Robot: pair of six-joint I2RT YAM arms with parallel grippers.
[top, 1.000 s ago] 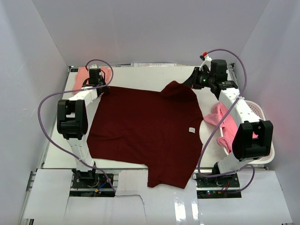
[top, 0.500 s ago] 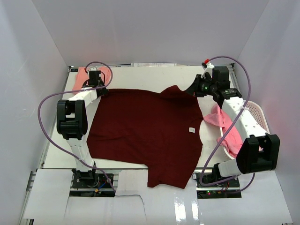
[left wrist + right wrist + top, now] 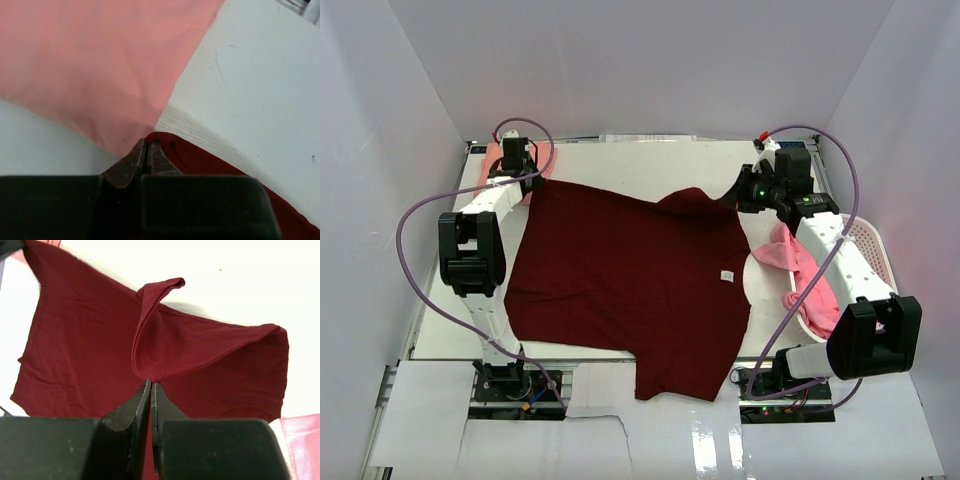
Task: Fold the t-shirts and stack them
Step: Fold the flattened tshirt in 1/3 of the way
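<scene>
Table point(image 3: 640, 165), maroon t-shirt point(image 3: 620, 270) in left tool point(image 3: 148, 146), right tool point(image 3: 151, 383)

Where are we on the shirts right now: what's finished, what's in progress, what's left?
Done: one salmon t-shirt lies at the far left corner of the table, apparently folded. In hand: the maroon t-shirt is spread flat, unfolded, with the left gripper and right gripper each pinched shut on its far edge. Left: folding and stacking it, then the pink t-shirts hanging from the white basket.
</scene>
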